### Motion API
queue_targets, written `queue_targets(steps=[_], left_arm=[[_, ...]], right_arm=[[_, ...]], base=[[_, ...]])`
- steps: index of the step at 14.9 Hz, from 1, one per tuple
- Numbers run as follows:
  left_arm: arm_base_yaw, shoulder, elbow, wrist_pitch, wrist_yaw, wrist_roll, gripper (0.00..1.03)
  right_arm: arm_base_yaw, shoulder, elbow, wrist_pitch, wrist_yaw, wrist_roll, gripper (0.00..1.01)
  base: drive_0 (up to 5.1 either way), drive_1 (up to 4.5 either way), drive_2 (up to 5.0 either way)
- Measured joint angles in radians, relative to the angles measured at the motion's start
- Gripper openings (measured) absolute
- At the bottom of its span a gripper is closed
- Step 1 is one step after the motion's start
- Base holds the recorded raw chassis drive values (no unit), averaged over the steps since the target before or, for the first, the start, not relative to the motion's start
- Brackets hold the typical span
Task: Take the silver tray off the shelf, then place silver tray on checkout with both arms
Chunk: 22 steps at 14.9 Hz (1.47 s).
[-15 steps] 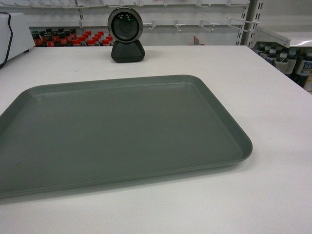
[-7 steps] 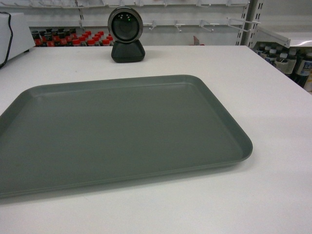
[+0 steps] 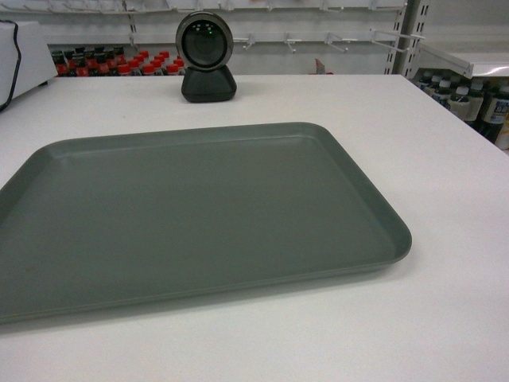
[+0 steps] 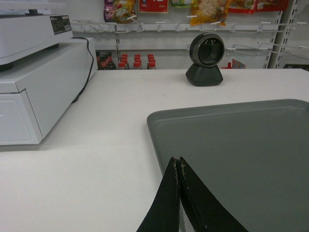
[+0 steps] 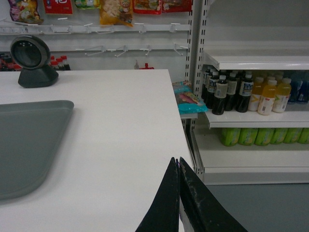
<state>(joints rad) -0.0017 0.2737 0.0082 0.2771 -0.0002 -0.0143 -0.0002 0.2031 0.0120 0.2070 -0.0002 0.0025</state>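
The silver tray point(image 3: 199, 215) lies flat on the white checkout point(image 3: 429, 159), in front of the round black-and-silver scanner point(image 3: 205, 56). No gripper shows in the head view. In the left wrist view my left gripper point(image 4: 177, 160) is shut and empty, hovering by the silver tray's point(image 4: 241, 150) near left edge. My right gripper point(image 5: 177, 160) is shut and empty too, above the checkout's point(image 5: 130, 135) right front part, well to the right of the silver tray point(image 5: 29, 145). A white shelf point(image 5: 256, 60) stands to the right.
A white box-shaped machine point(image 4: 34, 82) with a black cable stands on the checkout's left side. Bottles point(image 5: 241, 94) fill the shelves to the right. Red-capped bottles point(image 3: 111, 64) and empty hooks line the back wall. Grey floor point(image 5: 270, 203) lies past the right edge.
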Motion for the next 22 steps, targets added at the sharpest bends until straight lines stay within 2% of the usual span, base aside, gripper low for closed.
queue_targets(steps=[2,4,7,8,12,14,16,22], left_arm=[[0.000,-0.039,0.000,-0.044,0.000,0.000,0.02],[0.000,-0.074,0.000,-0.078,-0.002,0.000,0.02],[0.000,-0.128,0.002,-0.143,-0.001,0.000,0.02],[0.000,-0.232,0.001,-0.290,0.000,0.000,0.02],[0.001,-0.264,0.001,-0.280,-0.001,0.001,0.02],[0.001,-0.264,0.001,-0.280,0.000,0.000,0.18],[0.001,-0.264,0.001,-0.281,0.000,0.000,0.38],[0.001,-0.264,0.001,-0.280,0.000,0.001,1.00]], right_arm=[[0.000,-0.028,0.000,-0.032,0.000,0.000,0.02],[0.000,-0.183,0.001,-0.216,0.000,0.000,0.02],[0.000,-0.198,0.001,-0.214,0.000,0.000,0.02],[0.000,-0.199,0.001,-0.208,0.002,0.000,0.02],[0.000,-0.199,0.001,-0.210,0.000,0.000,0.02],[0.000,-0.199,0.001,-0.210,0.000,0.000,0.02],[0.000,-0.199,0.001,-0.210,0.000,0.000,0.19],[0.000,-0.199,0.001,-0.210,0.000,0.000,0.81]], base=[[0.0,0.00,0.0],[0.0,0.00,0.0],[0.0,0.00,0.0],[0.0,0.00,0.0],[0.0,0.00,0.0],[0.0,0.00,0.0],[0.0,0.00,0.0],[0.0,0.00,0.0]])
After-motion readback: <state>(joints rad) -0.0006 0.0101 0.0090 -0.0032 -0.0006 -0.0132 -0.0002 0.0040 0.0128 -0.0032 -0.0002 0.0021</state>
